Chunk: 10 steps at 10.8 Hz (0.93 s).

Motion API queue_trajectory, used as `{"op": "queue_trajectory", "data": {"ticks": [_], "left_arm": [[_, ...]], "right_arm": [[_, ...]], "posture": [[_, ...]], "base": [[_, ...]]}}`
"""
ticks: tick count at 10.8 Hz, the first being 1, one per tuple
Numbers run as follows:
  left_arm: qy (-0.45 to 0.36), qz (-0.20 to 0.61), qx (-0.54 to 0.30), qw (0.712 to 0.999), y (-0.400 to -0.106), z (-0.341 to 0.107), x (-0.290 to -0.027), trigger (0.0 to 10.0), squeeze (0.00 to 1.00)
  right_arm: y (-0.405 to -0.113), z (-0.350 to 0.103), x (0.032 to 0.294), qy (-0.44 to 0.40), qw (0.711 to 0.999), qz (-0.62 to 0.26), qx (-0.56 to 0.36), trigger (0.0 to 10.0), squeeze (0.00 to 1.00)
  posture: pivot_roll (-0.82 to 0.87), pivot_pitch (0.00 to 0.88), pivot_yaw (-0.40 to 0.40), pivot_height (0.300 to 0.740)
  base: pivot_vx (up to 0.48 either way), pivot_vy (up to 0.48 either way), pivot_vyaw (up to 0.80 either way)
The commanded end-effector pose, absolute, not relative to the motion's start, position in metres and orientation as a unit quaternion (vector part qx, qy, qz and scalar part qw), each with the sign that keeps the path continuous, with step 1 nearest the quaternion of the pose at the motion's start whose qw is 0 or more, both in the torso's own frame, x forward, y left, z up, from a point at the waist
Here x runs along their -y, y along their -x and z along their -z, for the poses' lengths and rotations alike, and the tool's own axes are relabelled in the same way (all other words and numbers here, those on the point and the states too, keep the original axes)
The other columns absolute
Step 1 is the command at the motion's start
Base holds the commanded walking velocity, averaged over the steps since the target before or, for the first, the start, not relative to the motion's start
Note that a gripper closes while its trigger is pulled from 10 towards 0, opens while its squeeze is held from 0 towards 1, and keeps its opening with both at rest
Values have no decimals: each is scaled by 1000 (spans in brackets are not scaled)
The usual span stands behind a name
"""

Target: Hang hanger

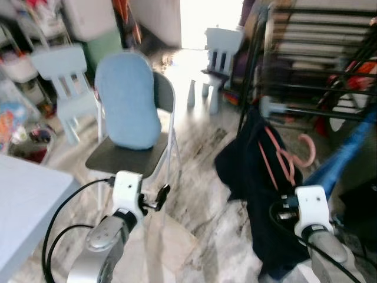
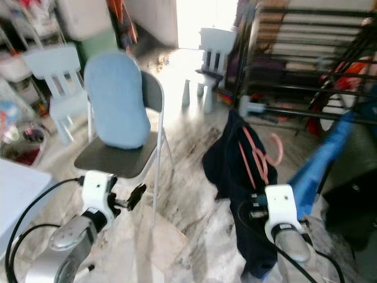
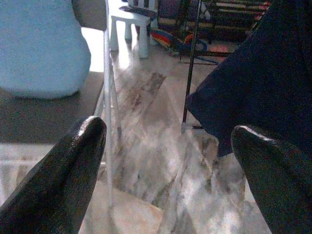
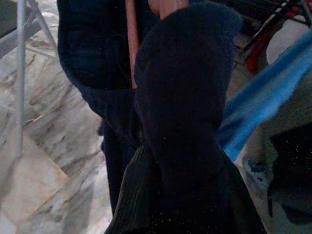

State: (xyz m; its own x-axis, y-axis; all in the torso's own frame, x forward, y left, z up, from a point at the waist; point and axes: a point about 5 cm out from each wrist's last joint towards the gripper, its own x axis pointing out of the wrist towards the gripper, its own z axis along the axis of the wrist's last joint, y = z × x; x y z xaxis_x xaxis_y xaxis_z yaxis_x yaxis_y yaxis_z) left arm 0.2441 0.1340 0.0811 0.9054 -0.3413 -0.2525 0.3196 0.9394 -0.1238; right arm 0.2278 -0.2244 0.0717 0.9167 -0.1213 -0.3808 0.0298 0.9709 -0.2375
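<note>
A pink hanger [image 1: 281,158] carries a dark navy garment [image 1: 250,171] that hangs down toward the floor, its hook [image 1: 307,151] pointing right. My right gripper [image 4: 185,29] is shut on the hanger from below, with the cloth draped around its fingers; the pink bar [image 4: 130,34] shows just past them. The black clothes rack [image 1: 312,88] stands behind and above the hanger, its rails blurred. My left gripper [image 3: 165,170] is open and holds nothing, low in front of the folding chair [image 1: 126,158].
The grey folding chair holds a light blue cushion [image 1: 126,100]. A pale child's chair [image 1: 68,82] and another like it [image 1: 219,56] stand further back. A white table corner [image 1: 26,200] is at my left. Blue cloth [image 1: 341,159] hangs at the right over marble floor.
</note>
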Motion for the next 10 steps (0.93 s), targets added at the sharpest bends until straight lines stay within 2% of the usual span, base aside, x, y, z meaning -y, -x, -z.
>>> {"op": "queue_trajectory", "data": {"ticks": [1,10], "left_arm": [[39,175,-137,974,-244,-81,-131,10000,0],[41,172,-134,975,-246,-81,-131,10000,0]], "right_arm": [[-232,-80,224,116,976,38,-183,10000,0],[-238,-79,223,120,975,27,-187,10000,0]], "posture": [[-241,0,45,740],[-240,0,36,740]], "base": [[-334,0,0],[-332,0,0]]}}
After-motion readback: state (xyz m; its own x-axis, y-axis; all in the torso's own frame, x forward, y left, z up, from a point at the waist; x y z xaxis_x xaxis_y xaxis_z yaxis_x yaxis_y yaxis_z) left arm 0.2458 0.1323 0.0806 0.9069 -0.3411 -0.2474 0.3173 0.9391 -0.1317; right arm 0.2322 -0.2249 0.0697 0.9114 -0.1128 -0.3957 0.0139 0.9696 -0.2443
